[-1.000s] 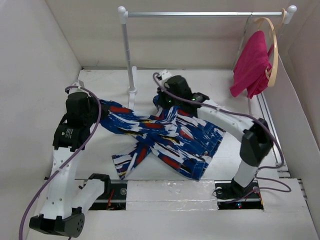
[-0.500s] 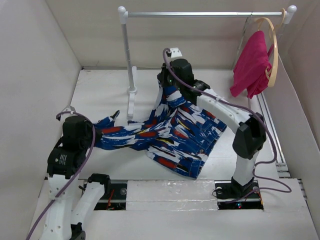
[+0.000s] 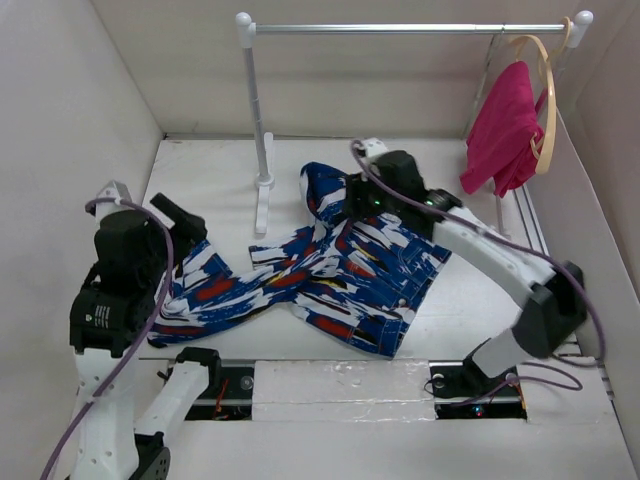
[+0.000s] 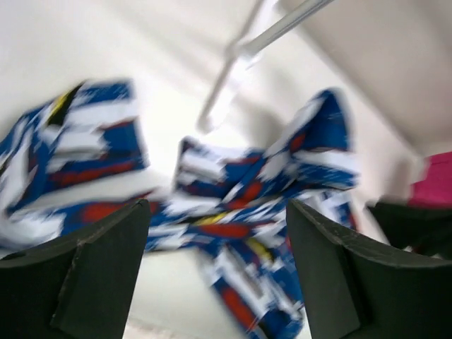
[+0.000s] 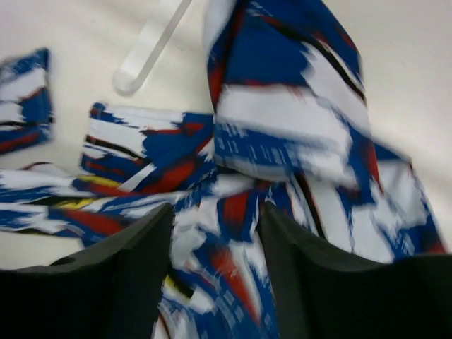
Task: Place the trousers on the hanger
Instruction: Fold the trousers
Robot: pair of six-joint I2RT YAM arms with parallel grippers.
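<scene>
The trousers [image 3: 355,270] lie rumpled on the white table, in a blue, white, red and black print. One leg runs left toward my left gripper [image 3: 192,226]; the other folds up toward the back under my right gripper [image 3: 345,200]. In the left wrist view my left gripper [image 4: 219,247] stands wide open above the trousers [image 4: 240,212] with nothing between its fingers. My right gripper [image 5: 215,240] is open too, hovering close over the trousers [image 5: 282,134]. A thin grey wire hanger [image 3: 490,65] hangs at the rail's right end, mostly hidden by the pink garment.
A clothes rack stands at the back: its rail [image 3: 400,29] runs across the top, and its left post [image 3: 258,110] and foot [image 3: 263,205] are just beyond the trousers. A pink garment [image 3: 505,125] hangs on a wooden hanger [image 3: 545,90]. White walls close in on both sides.
Both grippers have opened and let go of the trousers, whose legs dropped onto the table. The left arm drew back leftward; the right gripper moved right.
</scene>
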